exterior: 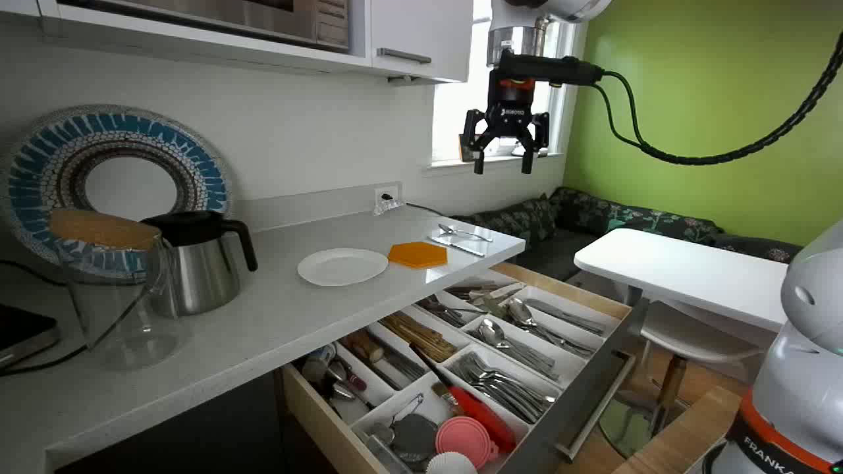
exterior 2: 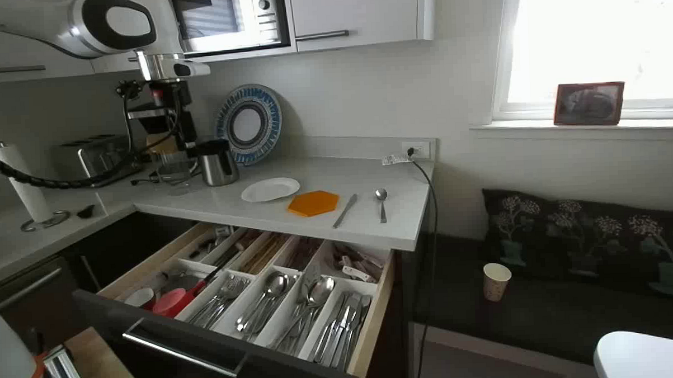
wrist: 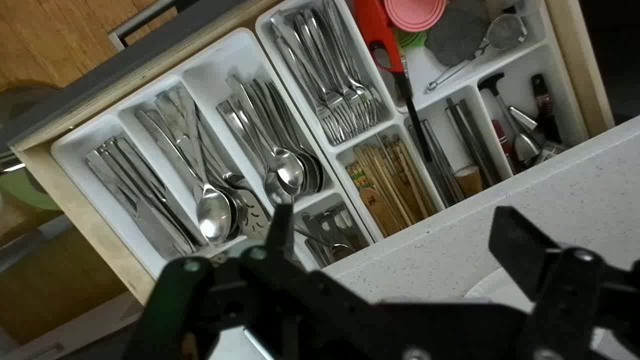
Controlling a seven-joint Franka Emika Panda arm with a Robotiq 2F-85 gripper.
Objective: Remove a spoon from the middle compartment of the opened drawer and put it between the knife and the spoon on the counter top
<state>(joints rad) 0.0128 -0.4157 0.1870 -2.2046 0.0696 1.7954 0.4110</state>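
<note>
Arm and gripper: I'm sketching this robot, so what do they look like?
The arm is white and rounded, with a silvery collar, an orange band and a black "FRANKA" label. The gripper is black, with white lettering and two jointed fingers. A ribbed black cable splits into two thinner ones.

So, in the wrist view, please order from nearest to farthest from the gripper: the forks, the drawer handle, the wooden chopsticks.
1. Wooden chopsticks: just above the gripper.
2. Forks: higher up, towards the top middle.
3. Drawer handle: top edge, left side.
</note>
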